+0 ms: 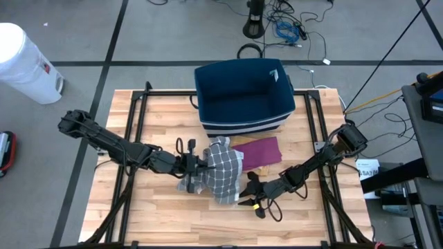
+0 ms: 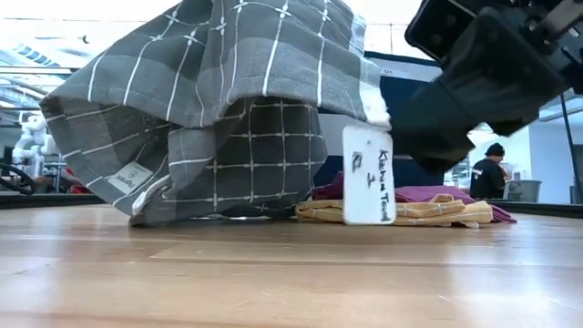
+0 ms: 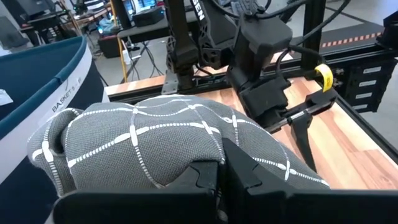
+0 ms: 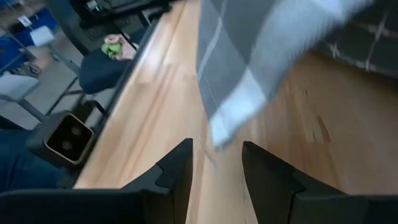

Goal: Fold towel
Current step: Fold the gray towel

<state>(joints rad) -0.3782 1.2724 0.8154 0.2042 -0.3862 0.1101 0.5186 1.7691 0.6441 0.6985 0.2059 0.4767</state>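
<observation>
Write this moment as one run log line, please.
step: fold towel | left gripper: shut on grey checked towel, lifted | right gripper: open, beside towel edge | fold: not done

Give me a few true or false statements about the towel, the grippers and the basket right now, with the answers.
1. The left gripper is shut on the grey towel. True.
2. The right gripper is clamped on the towel. False: its fingers are apart with nothing between them.
3. The blue basket holds a towel. False: it looks empty.
4. A purple cloth lies beside the grey towel. True.
5. The towel lies flat. False: it is lifted and bunched.
</observation>
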